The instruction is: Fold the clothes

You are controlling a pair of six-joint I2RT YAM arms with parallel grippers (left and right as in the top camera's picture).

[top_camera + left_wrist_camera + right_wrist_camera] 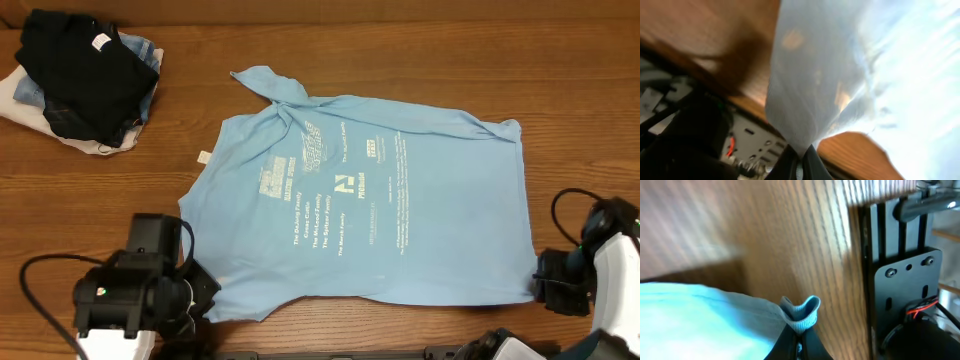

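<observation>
Overhead view: a light blue short-sleeved shirt (400, 200) lies spread flat at the middle of the wooden counter (400, 50), print side up. The print is white. It has a block "N" logo (343, 184) near the centre, and to the logo's left a column of short lines (312, 224), several of which appear to end in "Family". The smaller text blocks are too fine to read. A small white label (203, 157) sits at the shirt's left edge.

The left gripper (800, 167) is pressed together on the shirt's near-left corner, with cloth hanging from its tips. The right gripper (798, 345) is likewise closed, pinching a small fold of the near-right hem.

At the far-left corner, well apart from the shirt, a black garment (80, 75) with a white tag (99, 42) lies heaped on denim and white fabric.
</observation>
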